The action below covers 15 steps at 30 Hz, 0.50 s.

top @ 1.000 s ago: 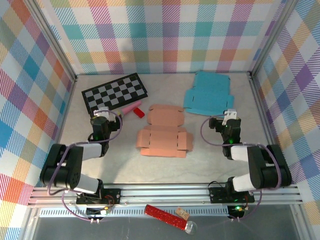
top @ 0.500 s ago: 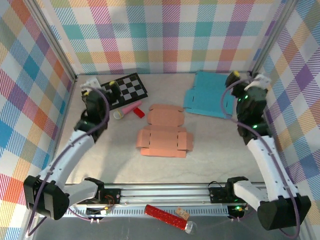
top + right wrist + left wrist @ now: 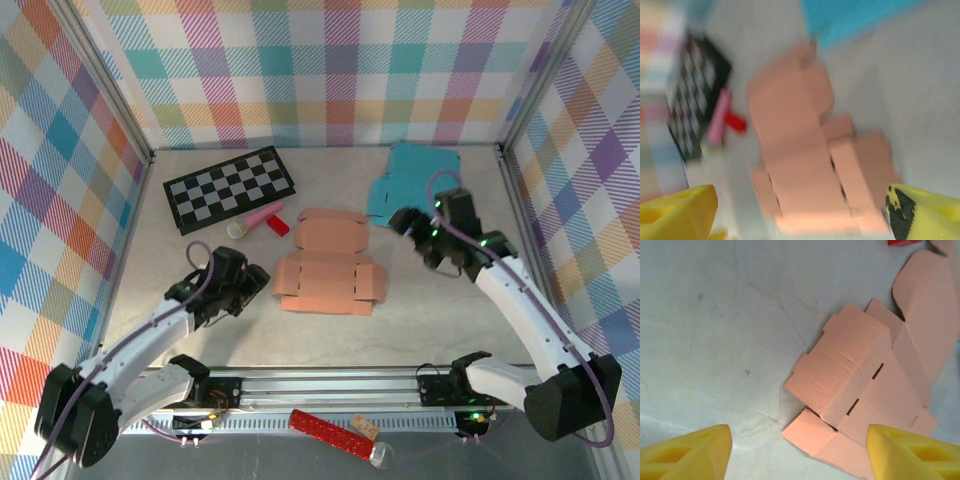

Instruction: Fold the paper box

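Unfolded box [image 3: 328, 262] lying flat, nothing gripping it.
We are seeing the left gripper [image 3: 256, 284] hovering just beside the box's left edge, fingers [image 3: 695, 447] spread wide, pinching nothing; the right gripper [image 3: 400, 222] is hanging near the box's far right corner, likewise spread. A blue sheet [image 3: 415, 185] is lying just beyond the box, to its right.

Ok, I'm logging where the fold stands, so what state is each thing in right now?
pink paper box: flat, unfolded, not held.
blue paper box: flat, unfolded, near edge partly hidden by the right arm.
checkerboard: lying flat.
pink tube: lying on its side.
left gripper: open, empty, beside the pink paper box's left edge.
right gripper: open, empty, to the right of the pink paper box.
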{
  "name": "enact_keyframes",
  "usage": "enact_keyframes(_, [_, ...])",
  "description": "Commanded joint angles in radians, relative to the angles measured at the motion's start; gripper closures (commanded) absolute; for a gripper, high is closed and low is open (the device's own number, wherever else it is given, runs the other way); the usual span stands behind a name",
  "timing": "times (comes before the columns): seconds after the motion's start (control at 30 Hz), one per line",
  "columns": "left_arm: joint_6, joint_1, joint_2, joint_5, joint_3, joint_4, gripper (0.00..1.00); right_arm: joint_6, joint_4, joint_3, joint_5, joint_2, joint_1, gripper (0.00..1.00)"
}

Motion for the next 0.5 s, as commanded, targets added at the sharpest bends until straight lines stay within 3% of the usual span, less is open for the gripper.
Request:
enact_keyframes(0.0, [-0.237,-0.049,-0.018,0.053,-0.104,0.269,0.33,0.127,0.116,-0.091,-0.161,-0.092,0.044,0.21])
enact_keyframes(0.27, [-0.381,-0.165,0.092,-0.026,-0.187,0.482,0.35,0.247,0.259,-0.267,-0.234,-0.11,0.073,0.3])
enact_keyframes(0.47, [-0.412,-0.185,0.19,-0.079,-0.186,0.593,0.42,0.277,0.327,-0.304,-0.269,-0.064,0.075,0.34])
